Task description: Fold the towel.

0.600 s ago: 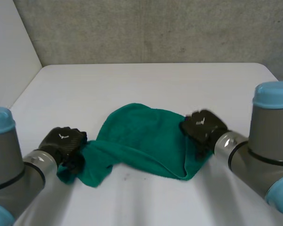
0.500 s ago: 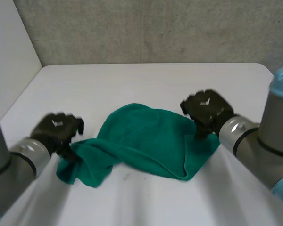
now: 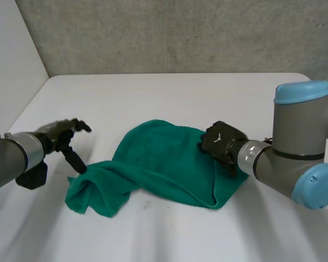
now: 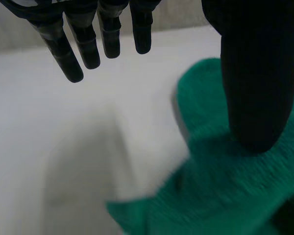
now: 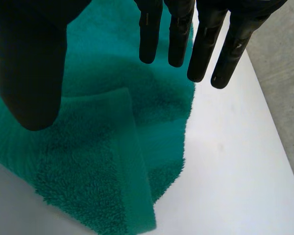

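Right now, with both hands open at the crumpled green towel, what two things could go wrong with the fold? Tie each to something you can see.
1. The left hand has its fingers over bare table, only the thumb by the towel's bunched end; closing there may miss the cloth.
2. The right hand hangs over a flap already doubled over; it may grab two layers and fold in the crease.
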